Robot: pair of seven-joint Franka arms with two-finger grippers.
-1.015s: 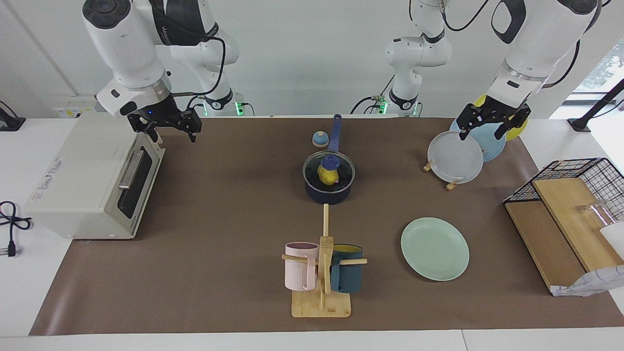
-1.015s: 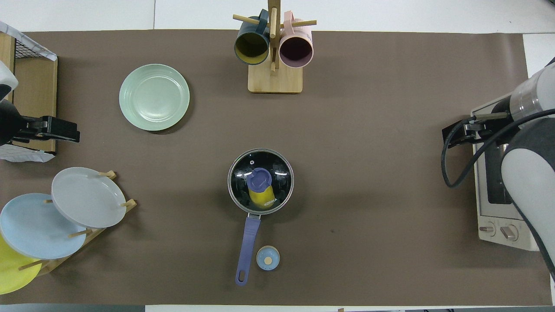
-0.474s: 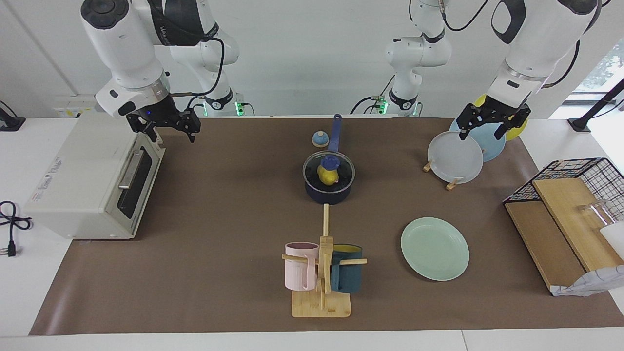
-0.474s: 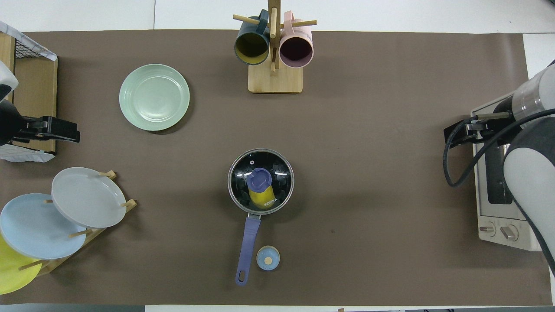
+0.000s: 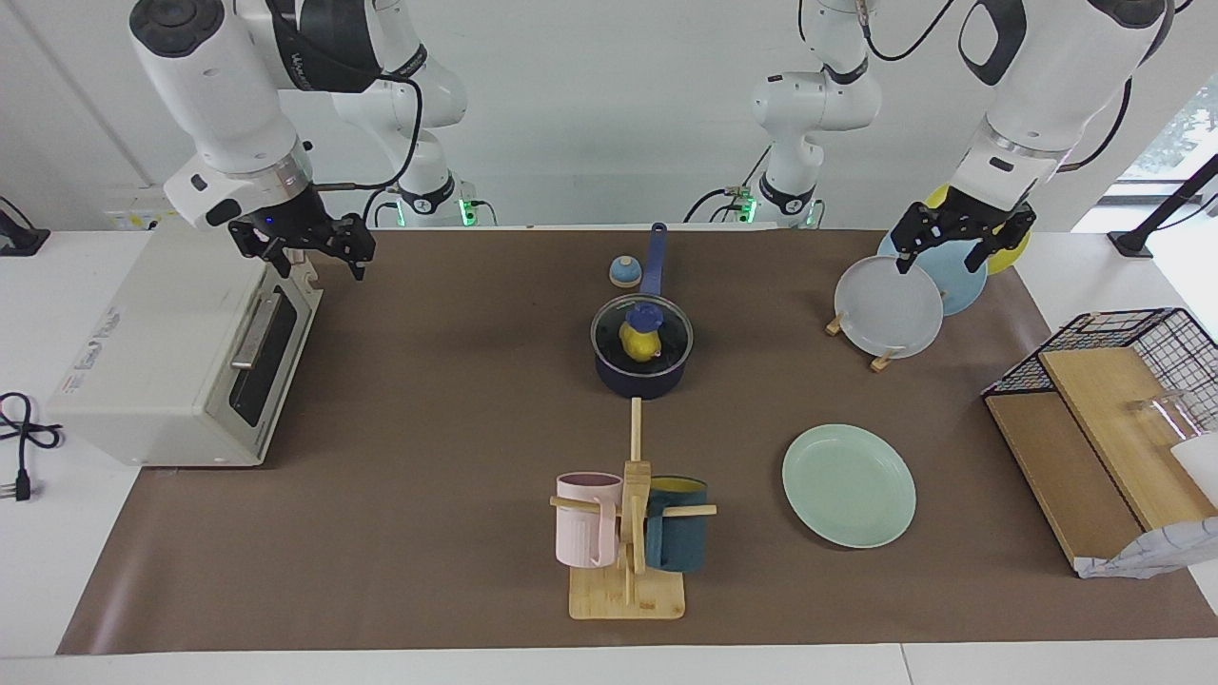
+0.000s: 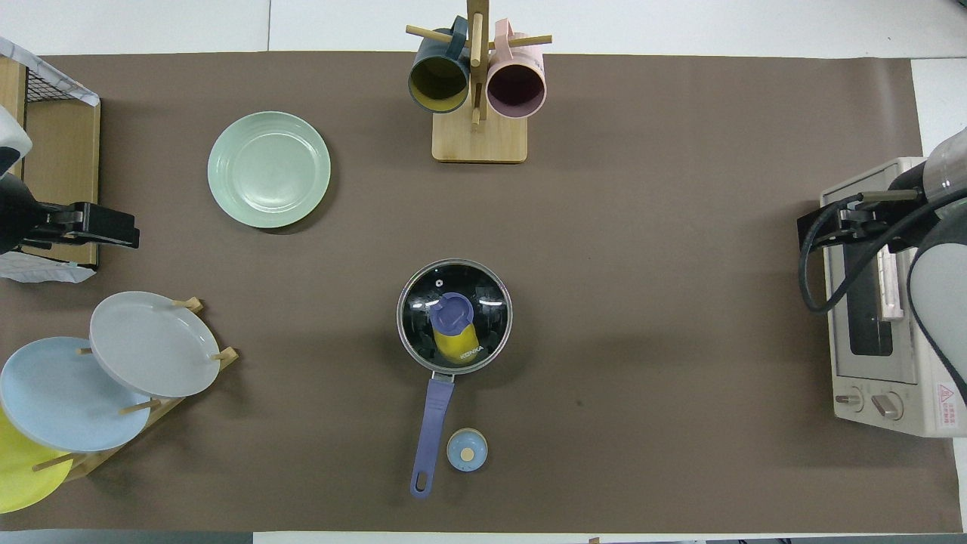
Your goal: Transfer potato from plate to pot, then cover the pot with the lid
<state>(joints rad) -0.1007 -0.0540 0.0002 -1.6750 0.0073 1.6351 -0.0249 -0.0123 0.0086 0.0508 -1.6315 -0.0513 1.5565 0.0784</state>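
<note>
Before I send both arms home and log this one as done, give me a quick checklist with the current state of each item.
1. Potato in the pot: ok, it shows yellow through the glass.
2. Lid seated on the pot: ok, its metal rim lines up with the pot's rim in the overhead view.
3. Plate bare: ok, nothing lies on it.
4. Left gripper free: ok, open and holding nothing, near the upright plates in the rack.
5. Right gripper free: ok, open and holding nothing, over the toaster oven.
6. Pot handle unobstructed: ok, the bell sits beside it, apart.
</note>
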